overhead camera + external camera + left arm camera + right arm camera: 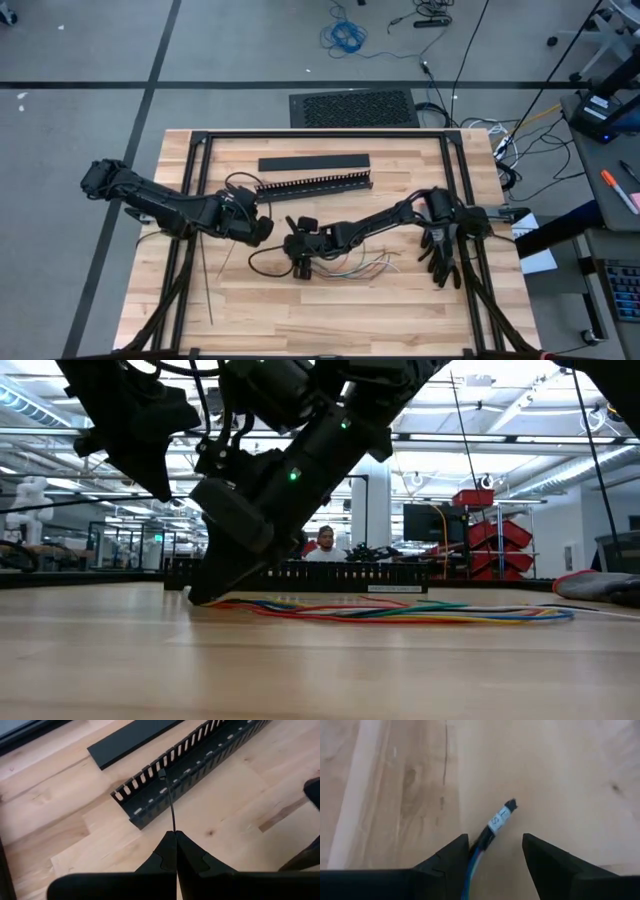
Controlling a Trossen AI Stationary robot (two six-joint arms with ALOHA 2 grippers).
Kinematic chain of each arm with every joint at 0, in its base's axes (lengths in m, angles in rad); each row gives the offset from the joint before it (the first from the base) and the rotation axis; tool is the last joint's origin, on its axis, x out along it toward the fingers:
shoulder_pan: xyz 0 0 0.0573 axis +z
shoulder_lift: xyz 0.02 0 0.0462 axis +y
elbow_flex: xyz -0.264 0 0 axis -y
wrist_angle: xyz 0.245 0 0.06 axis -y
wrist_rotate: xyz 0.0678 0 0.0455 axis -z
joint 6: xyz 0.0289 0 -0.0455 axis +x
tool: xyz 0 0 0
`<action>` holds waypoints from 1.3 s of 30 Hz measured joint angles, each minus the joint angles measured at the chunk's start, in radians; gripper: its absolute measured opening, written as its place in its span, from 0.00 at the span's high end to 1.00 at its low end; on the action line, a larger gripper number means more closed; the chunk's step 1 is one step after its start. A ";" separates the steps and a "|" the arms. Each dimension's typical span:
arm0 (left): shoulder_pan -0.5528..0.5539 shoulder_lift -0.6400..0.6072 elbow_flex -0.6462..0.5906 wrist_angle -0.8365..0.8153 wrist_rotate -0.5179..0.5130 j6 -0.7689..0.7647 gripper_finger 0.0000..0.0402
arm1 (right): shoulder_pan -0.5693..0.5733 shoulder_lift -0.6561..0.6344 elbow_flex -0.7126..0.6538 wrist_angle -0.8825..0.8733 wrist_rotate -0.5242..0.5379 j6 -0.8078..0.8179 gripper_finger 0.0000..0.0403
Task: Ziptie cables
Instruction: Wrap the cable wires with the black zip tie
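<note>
High view: the left arm is stretched in from the counter's left edge, and its left hand [258, 228] is set near the middle, just short of the slotted duct [315, 185]. In the left wrist view its fingers [165, 857] are pressed fully together, and a thin dark ziptie [169, 802] is pinched between them, its free end pointed toward the duct [200, 767] and the flat black bar [132, 739]. One more ziptie is laid on the counter [300, 320] near the left edge. The right arm is reached across from the right side, bent at the elbow, its right hand [303, 262] lowered to the board. In the right wrist view its fingers [452, 852] are parted on either side of the labelled end of the cables [495, 826], without being clamped on it. The cables [355, 265] are spread rightward from that hand.
</note>
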 joint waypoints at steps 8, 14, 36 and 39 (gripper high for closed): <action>-0.001 0.000 0.000 0.004 -0.001 -0.001 1.00 | -0.007 0.014 0.005 -0.019 -0.023 0.011 0.66; -0.001 0.000 0.000 0.004 0.000 -0.001 1.00 | -0.013 0.013 0.006 -0.084 -0.051 -0.032 0.92; -0.087 0.122 0.002 0.611 0.060 -0.079 1.00 | 0.075 -0.201 -0.026 -0.731 0.249 -0.083 1.00; -0.085 0.226 0.001 0.696 0.042 -0.069 1.00 | 0.077 -0.237 -0.063 -0.729 0.241 -0.081 1.00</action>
